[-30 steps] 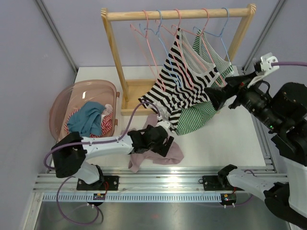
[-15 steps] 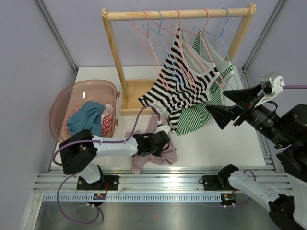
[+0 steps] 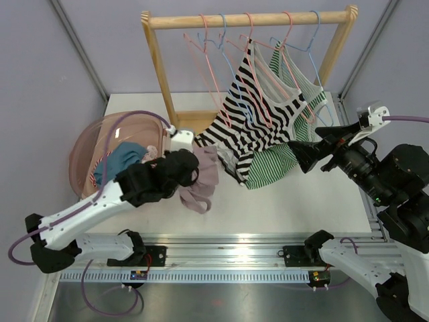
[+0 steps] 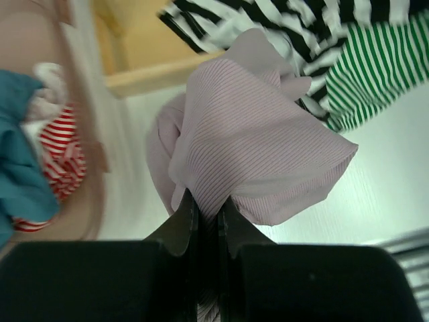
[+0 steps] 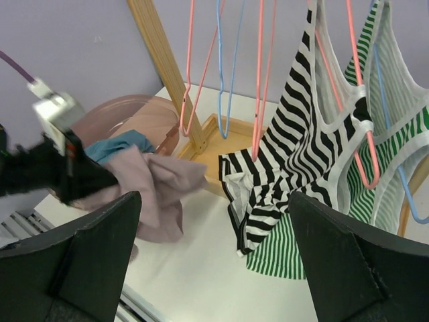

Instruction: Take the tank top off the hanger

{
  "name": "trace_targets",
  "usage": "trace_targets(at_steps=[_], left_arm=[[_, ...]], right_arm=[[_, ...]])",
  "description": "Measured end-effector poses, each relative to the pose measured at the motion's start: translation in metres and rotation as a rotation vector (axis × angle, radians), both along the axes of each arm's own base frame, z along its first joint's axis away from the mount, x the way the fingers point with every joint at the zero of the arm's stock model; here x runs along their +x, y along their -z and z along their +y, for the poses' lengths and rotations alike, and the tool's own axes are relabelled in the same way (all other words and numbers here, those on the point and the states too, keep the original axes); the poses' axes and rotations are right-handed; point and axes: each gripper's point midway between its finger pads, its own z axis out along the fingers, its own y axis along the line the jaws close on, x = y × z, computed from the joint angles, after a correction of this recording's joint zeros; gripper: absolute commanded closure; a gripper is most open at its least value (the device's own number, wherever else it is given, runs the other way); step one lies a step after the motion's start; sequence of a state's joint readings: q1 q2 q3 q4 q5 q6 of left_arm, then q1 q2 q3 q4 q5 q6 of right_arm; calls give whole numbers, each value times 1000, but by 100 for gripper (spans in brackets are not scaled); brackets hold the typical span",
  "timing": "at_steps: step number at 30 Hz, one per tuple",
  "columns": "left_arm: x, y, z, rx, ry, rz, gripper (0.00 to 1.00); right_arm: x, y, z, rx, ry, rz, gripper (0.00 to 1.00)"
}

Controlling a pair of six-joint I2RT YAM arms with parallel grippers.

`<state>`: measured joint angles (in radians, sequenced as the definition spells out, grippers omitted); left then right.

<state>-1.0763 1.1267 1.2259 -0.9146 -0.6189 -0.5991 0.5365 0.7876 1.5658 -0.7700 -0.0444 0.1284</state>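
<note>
A black-and-white striped tank top (image 3: 258,121) (image 5: 301,154) hangs on a pink hanger (image 5: 358,100) from the wooden rack (image 3: 248,20). Behind it, a green-and-white striped tank top (image 3: 275,164) (image 5: 395,134) hangs on a blue hanger. My left gripper (image 3: 190,176) (image 4: 206,201) is shut on a mauve ribbed garment (image 3: 203,182) (image 4: 255,134), held up off the table in front of the rack's base. Off to the right of the hanging tops, my right gripper (image 3: 315,147) (image 5: 214,198) stands open and touches nothing.
A pink basket (image 3: 87,141) at the left holds teal (image 3: 117,168) and red-striped clothes. Several empty pink and blue hangers (image 3: 211,54) hang at the rack's left half. The rack's wooden base tray (image 3: 188,131) sits behind the left gripper. A metal rail runs along the table's near edge.
The left gripper closed on the mauve garment, lifted it off the table and carried it left and back, nearer the basket. The right gripper shifted slightly, still open.
</note>
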Motion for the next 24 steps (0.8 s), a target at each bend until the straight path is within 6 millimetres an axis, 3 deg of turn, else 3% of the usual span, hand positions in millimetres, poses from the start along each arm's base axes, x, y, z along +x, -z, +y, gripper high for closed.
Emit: trace_targets(at_steps=[4, 9, 13, 20, 24], left_arm=[[16, -57, 52, -26, -130, -83, 100], [30, -107, 115, -18, -294, -166, 100], [40, -121, 159, 21, -421, -189, 100], [65, -123, 225, 53, -632, -133, 100], [81, -130, 251, 22, -715, -131, 100]], right_arm=[[5, 4, -4, -7, 33, 13, 0], [8, 6, -10, -10, 71, 18, 1], [12, 7, -15, -12, 109, 20, 0], [17, 10, -27, -22, 180, 32, 0], [19, 12, -32, -26, 210, 38, 0]])
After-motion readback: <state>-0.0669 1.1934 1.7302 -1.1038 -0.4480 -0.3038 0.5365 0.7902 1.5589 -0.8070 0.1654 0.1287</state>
